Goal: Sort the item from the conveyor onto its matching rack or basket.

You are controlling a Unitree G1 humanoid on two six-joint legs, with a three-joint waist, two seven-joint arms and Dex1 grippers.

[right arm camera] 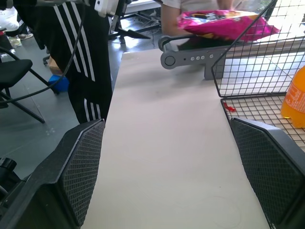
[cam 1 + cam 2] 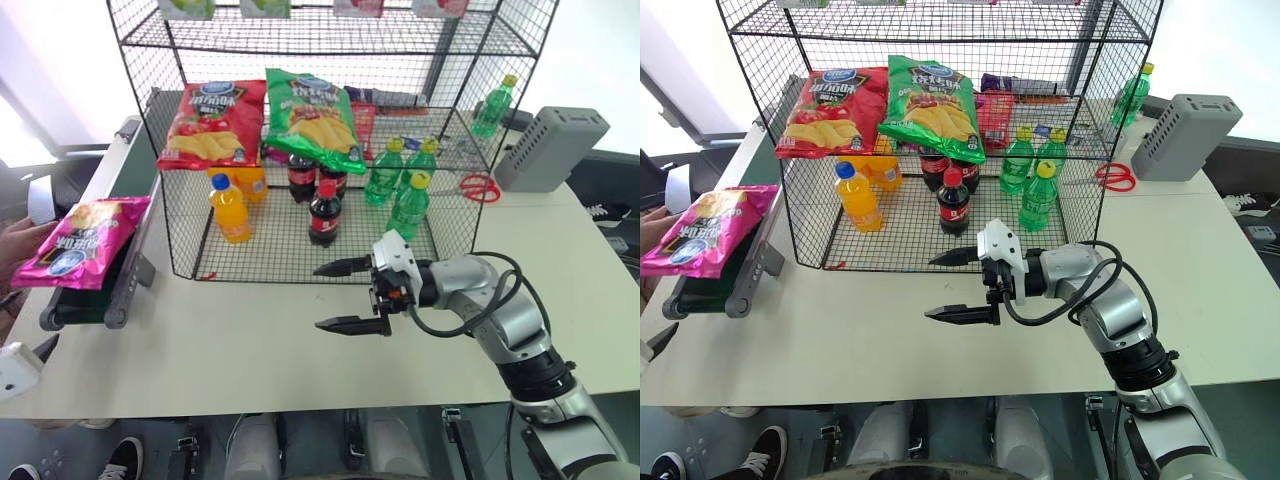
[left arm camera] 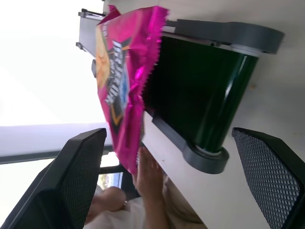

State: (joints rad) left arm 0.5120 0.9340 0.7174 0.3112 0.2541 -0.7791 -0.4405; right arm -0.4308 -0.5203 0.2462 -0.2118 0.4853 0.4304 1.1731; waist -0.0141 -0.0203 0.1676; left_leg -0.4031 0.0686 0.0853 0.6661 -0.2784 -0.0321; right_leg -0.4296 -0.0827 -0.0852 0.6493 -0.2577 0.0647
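The pink crisp bag (image 2: 85, 243) is held by a person's hand over the conveyor (image 2: 120, 290) at the worktop's left edge, awaiting pickup; both grippers' jaws stand released, empty.

Pale table (image 2: 250, 350) carrying a conveyor (image 2: 95, 290) along its left edge, a black wire rack (image 2: 300, 150) at the centre rear, red-handled scissors (image 2: 480, 187) and a grey perforated box (image 2: 550, 147) at the right rear, and 1 green bottle (image 2: 493, 105) behind the rack. The near part of the tabletop is bare.
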